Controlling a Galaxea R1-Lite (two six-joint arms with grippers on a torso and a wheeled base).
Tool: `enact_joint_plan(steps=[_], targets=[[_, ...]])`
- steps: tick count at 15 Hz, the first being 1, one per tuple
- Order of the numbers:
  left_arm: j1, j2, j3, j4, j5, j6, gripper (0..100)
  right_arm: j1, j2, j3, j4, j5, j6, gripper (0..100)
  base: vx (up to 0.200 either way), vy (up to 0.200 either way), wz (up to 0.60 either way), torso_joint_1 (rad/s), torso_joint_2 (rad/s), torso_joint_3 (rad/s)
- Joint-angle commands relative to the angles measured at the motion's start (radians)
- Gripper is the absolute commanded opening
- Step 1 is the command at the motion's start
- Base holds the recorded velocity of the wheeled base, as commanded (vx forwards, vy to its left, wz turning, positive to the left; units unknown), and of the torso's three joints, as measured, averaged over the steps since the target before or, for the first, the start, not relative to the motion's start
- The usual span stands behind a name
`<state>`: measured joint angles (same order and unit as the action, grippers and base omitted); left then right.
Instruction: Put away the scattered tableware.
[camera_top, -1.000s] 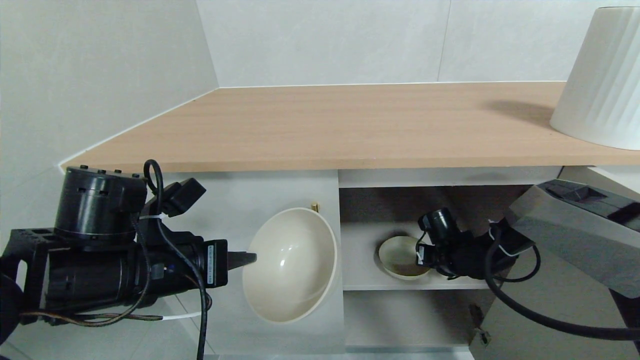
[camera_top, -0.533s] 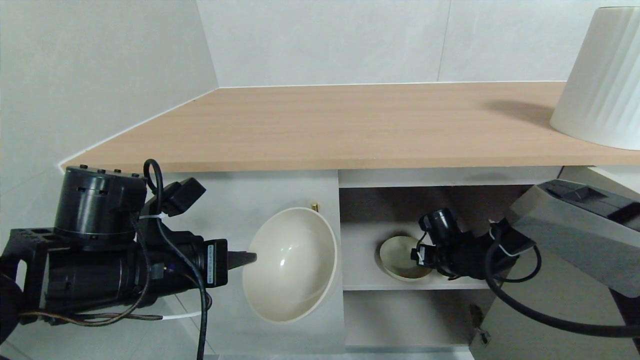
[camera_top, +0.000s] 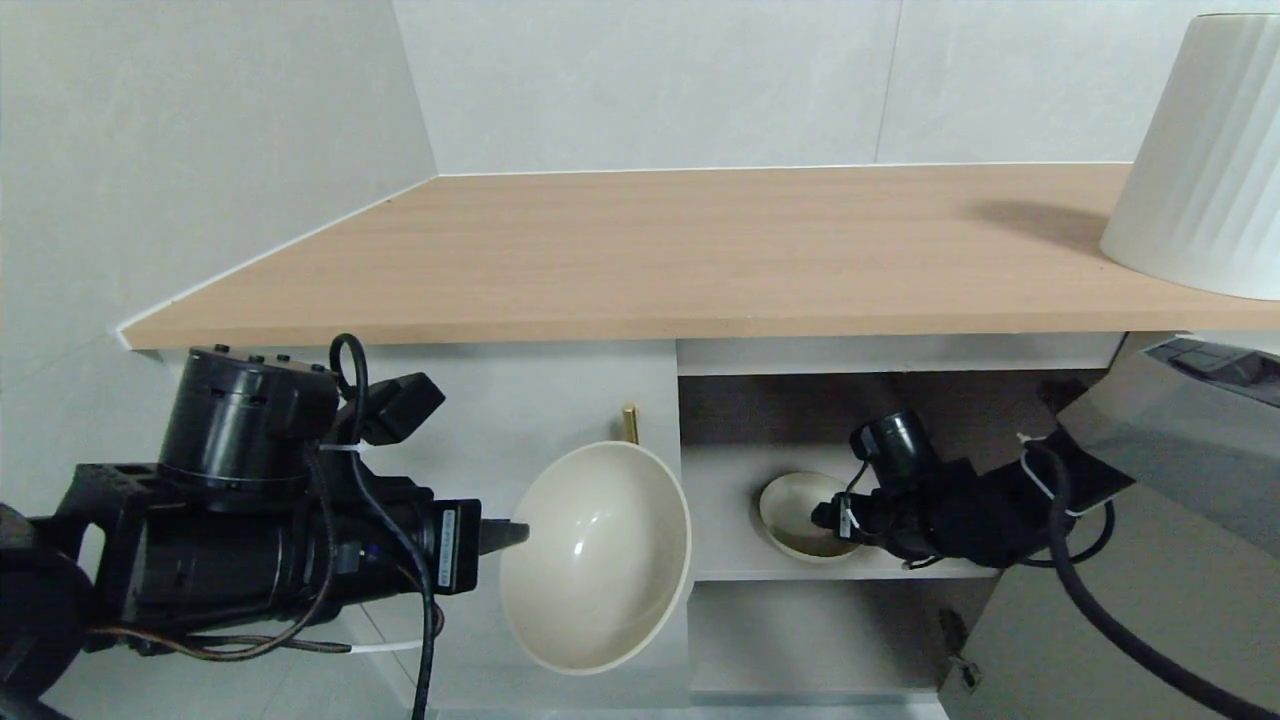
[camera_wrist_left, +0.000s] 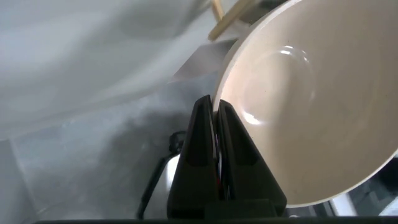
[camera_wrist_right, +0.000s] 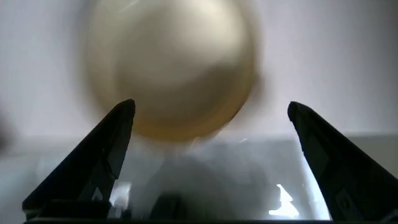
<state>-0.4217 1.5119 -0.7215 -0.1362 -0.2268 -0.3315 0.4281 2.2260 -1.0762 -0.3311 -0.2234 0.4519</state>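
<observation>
Left tool (camera_top: 503, 535) clamps your large cream ceramic bowl (camera_top: 600, 560) by its rim, tilted, probably to clear the cabinet opening (camera_top: 800, 405). Right tool (camera_top: 828, 515) gapes wide beside the small cream bowl (camera_top: 793, 503) on the white shelf (camera_top: 725, 545).

Large cream bowl (camera_top: 596, 556) held tilted by its rim; small bowl (camera_top: 795, 512) upright on the shelf (camera_top: 722, 525).

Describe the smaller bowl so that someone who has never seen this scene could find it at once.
Look under the wooden countertop to the open cabinet compartment on the right. The small bowl rests on its pale shelf, just in front of the open right gripper. Unlike the large bowl clamped by the left gripper outside the cabinet, it is smaller and unheld.
</observation>
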Motion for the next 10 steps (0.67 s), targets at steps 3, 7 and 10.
enact_joint_plan(steps=[3,7,10], targets=[[-0.121,0.110,0.028,-0.002,0.150,0.008,0,0.089,-0.289,0.219,0.001,0.165,-0.160,100,0.000,0.000,0.00,0.000,0.00,0.000],[-0.195,0.183,0.065,-0.005,0.210,0.005,0,0.172,-0.420,0.320,0.004,0.248,-0.248,100,0.000,0.000,0.00,0.000,0.00,0.000],[-0.244,0.283,0.073,-0.006,0.291,-0.004,0,0.264,-0.513,0.378,0.006,0.262,-0.289,100,0.000,0.000,0.00,0.000,0.00,0.000]])
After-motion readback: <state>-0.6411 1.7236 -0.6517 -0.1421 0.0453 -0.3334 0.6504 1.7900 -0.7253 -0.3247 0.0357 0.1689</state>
